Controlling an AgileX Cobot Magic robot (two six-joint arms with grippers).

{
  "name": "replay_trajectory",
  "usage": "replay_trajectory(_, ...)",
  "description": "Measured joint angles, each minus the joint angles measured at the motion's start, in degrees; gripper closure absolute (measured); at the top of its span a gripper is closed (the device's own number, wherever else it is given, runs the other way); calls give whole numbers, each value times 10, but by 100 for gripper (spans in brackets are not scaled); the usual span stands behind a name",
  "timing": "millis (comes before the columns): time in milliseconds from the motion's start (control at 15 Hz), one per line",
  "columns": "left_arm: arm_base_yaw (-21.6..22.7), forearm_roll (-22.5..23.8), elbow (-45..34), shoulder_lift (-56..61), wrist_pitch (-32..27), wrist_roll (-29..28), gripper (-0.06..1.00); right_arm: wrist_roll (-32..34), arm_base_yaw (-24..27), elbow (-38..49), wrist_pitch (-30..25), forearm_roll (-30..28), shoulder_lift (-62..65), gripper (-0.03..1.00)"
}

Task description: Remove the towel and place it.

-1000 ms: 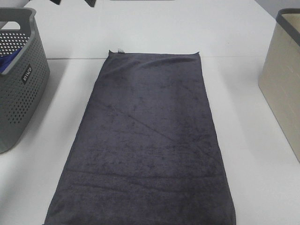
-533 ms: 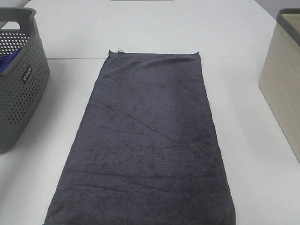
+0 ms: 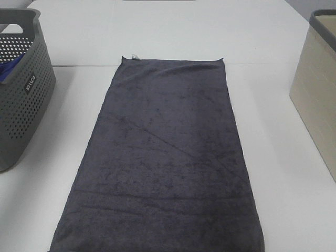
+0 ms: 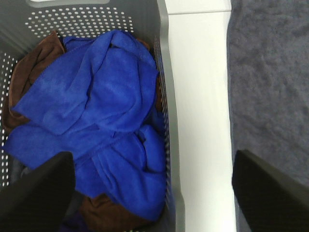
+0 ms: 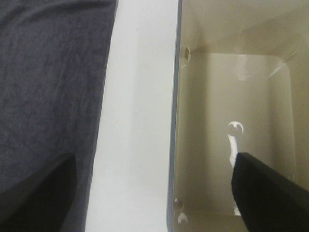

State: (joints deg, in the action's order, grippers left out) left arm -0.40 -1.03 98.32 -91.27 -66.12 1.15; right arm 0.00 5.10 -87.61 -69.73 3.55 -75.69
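Observation:
The dark charcoal-grey towel (image 3: 168, 157) lies spread flat along the middle of the white table (image 3: 157, 31), with a small pale tag (image 3: 135, 56) at its far left corner. Neither gripper shows in the exterior high view. In the left wrist view my left gripper (image 4: 150, 159) is open and empty above the grey basket's rim, and the towel's edge (image 4: 270, 72) lies to one side. In the right wrist view my right gripper (image 5: 154, 162) is open and empty between the towel's edge (image 5: 48, 72) and the beige bin.
A perforated grey basket (image 3: 21, 105) stands at the left; it holds a blue cloth (image 4: 96, 96) and a brown cloth (image 4: 29, 67). A beige bin (image 3: 315, 94) stands at the right, with a few small white marks showing inside (image 5: 231, 96) it.
Dark arm parts seen at the top edge of the exterior high view one second ago have gone out of view. The towel has not moved.

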Motion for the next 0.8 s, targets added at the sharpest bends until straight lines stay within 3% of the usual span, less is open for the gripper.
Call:
replay_trajectory(200,0,30,-187,171,41,-27,11,0,0,130,-1,0,156,13)
replay_trajectory(533,0,88,-383,382,87,-67,11,0,0,301,-1,0,381,13)
replay_trajectory(733,0,100,-489,510,116,-67,11,0,0,398,-2,-1,516,13)
replay_trajectory(800,0,103,-552,600,130,-66,11,0,0,441,-2,-6,597,13)
